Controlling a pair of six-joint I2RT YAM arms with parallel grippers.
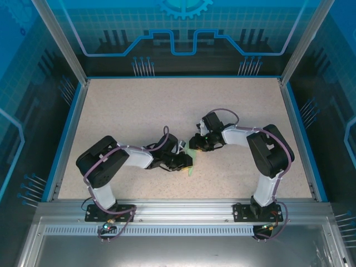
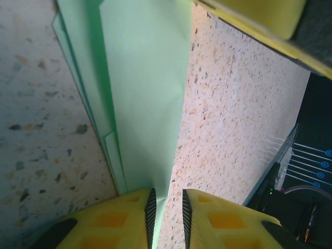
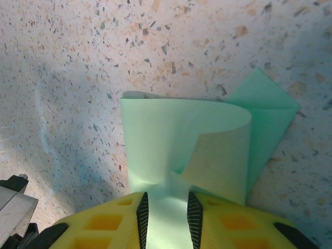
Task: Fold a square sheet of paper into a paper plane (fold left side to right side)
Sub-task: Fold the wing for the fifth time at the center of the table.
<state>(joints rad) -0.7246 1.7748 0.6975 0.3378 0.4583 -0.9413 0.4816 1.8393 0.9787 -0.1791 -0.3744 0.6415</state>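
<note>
Resting on speckled beige table [image 1: 139, 111], green paper [image 3: 181, 140] (partly folded), blue-panelled walls [image 1: 233, 33] around.

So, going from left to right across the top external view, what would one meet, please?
Left blue rim → left arm → green paper → right arm → right blue rim.
</note>
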